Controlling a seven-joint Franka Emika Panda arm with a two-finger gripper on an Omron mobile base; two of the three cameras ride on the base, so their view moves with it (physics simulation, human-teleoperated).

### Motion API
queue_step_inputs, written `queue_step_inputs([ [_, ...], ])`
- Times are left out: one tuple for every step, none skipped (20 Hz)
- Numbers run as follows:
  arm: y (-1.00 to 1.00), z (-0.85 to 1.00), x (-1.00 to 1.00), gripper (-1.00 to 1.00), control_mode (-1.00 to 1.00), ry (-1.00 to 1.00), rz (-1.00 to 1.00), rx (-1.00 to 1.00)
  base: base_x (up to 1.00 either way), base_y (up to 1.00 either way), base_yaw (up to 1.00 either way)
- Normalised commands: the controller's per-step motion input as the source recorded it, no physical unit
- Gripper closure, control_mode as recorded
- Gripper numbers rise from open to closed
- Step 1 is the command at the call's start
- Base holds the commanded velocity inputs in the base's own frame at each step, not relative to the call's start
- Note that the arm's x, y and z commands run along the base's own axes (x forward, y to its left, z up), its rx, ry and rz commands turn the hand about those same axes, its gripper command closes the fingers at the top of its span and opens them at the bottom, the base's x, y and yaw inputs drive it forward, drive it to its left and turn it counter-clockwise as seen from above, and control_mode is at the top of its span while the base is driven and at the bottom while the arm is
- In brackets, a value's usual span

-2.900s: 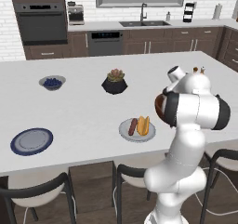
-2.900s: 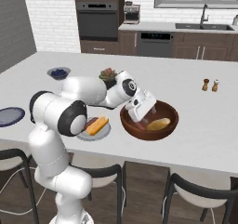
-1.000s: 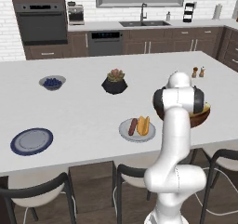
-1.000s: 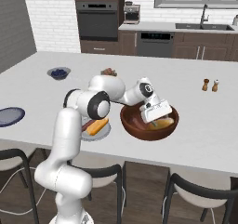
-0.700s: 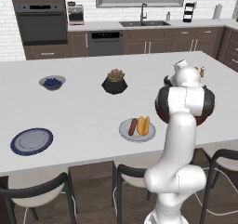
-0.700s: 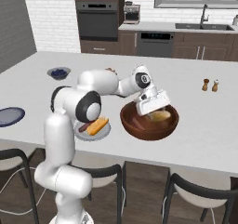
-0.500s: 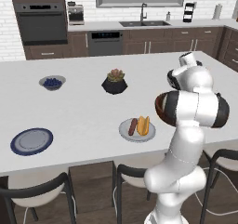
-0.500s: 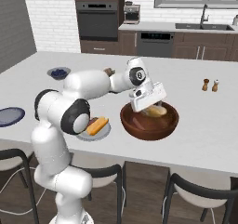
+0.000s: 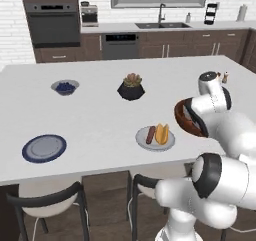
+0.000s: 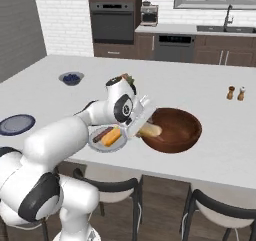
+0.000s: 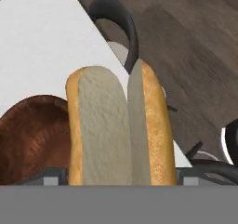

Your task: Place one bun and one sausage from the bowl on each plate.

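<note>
Here, in the left base view, the bowl is seen just beside the arm's white links, at the near edge of the surface, and is partly covered by them. The light grey plate lies a little way off from it, already carrying one sausage and one bun, so that half of the task is judged done. The blue-rimmed plate lies bare and well apart from the bowl, far along the near edge, with open surface between. A plant pot and a small bowl of berries stand farther back, off the direct line between the plates.

In the right base view, the hand is seen tilted over the bowl's near rim, between the bowl and the filled plate. A pale second bun projects from it over the bowl's hollow. The empty plate lies well beyond the filled one, near the surface's corner. Salt and pepper shakers stand behind the bowl, clear of any likely path.

In the hand view, the second bun is seen straight ahead of the hand, its cut face upward, held lengthwise between the widely spread fingers, which are pinched on its sides. The bowl's inner wall lies to one side below it, and the surface's edge, with floor and a chair beyond, runs close by. The bun is judged lifted clear so as to be carried to the empty plate; the filled plate must be passed over on the way.
</note>
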Motion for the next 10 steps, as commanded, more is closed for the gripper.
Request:
queue_step_inputs([
  [0.00,0.00,0.00,1.00,1.00,0.00,0.00,0.00,-0.30,1.00,0.34],
  [0.00,0.00,0.00,1.00,1.00,0.00,0.00,0.00,-0.36,1.00,0.32],
  [0.00,0.00,0.00,1.00,1.00,0.00,0.00,0.00,-0.35,1.00,0.29],
  [0.00,0.00,0.00,1.00,1.00,0.00,0.00,0.00,-0.26,1.00,0.28],
  [0.00,0.00,0.00,1.00,1.00,0.00,0.00,0.00,-0.09,1.00,0.24],
  [0.00,0.00,0.00,1.00,1.00,0.00,0.00,0.00,0.00,1.00,0.18],
  [0.00,0.00,0.00,1.00,1.00,0.00,0.00,0.00,0.00,1.00,0.12],
  [0.00,0.00,0.00,1.00,1.00,0.00,0.00,0.00,0.00,1.00,0.08],
  [0.00,0.00,0.00,1.00,1.00,0.00,0.00,0.00,0.00,1.00,0.02],
  [0.00,0.00,0.00,1.00,1.00,0.00,0.00,0.00,0.00,1.00,0.00],
])
